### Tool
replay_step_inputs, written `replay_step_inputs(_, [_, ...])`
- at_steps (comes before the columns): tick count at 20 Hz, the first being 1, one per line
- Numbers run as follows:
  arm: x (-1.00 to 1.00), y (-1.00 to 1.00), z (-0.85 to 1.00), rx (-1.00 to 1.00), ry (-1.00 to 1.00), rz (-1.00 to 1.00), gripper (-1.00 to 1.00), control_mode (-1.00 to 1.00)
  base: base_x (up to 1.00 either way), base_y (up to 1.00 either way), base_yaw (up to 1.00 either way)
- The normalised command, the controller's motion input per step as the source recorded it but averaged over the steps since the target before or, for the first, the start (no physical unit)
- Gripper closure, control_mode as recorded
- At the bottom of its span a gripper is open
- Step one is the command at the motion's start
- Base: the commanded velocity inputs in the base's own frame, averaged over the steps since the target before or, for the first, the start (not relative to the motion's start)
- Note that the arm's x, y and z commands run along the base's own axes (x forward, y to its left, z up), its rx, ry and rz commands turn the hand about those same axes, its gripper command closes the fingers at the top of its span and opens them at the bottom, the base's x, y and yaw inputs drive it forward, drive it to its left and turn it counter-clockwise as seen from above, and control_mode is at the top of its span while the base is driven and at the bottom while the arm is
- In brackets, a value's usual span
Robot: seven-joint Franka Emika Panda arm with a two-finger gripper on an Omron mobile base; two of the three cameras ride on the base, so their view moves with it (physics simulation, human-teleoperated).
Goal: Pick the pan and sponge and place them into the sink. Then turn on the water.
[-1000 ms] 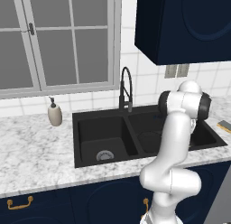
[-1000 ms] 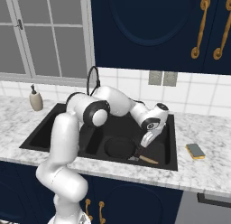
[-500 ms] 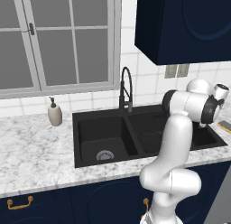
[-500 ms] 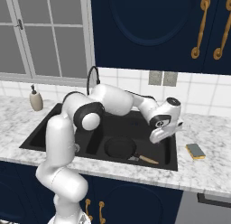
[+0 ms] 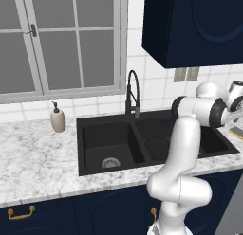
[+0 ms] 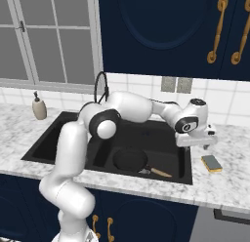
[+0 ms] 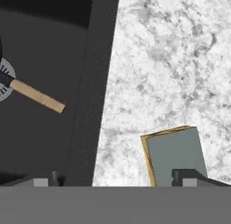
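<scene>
hovering open tool [image 6: 203, 144] above sponge [image 6: 212, 163]; pan [image 6: 131, 160] in sink [image 6: 49, 138].

arm: rises from base, elbow bent — forearm reaches out level to the right
wrist: turned downward
gripper [image 6: 205, 144]: jaws spread wide — nothing between them, hanging in the air

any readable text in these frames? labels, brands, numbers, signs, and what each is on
None: no words, labels, brands or numbers stand on anything in these views.
The small beige soap dispenser bottle is plain, no label.
The flat yellow sponge with a dark grey top carries no print.
The round black frying pan with a light-brown wooden handle has no marking.
The two grey wall outlet plates and the dark blue cabinet doors are blank.
</scene>
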Motion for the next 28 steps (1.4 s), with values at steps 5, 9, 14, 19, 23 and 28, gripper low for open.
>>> replay_step_inputs(5, [0.0, -0.59, -0.2, 0.02, -0.17, -0.01, -1.0, -1.0, 0.0, 0.0, 0.0])
replay_step_inputs(9, [0.0, -0.29, -0.23, 0.0, -0.13, 0.05, -1.0, -1.0, 0.0, 0.0, 0.0])
replay_step_inputs(14, [0.0, -0.07, -0.24, -0.07, -0.11, 0.07, -1.0, -1.0, 0.0, 0.0, 0.0])
replay_step_inputs(19, [0.0, 0.0, -0.11, -0.08, 0.02, 0.07, -1.0, -1.0, 0.0, 0.0, 0.0])
replay_step_inputs(23, [0.0, 0.0, -0.16, -0.06, 0.08, 0.05, -1.0, -1.0, 0.0, 0.0, 0.0])
replay_step_inputs(28, [0.0, 0.0, -0.08, 0.0, 0.05, 0.07, -1.0, -1.0, 0.0, 0.0, 0.0])
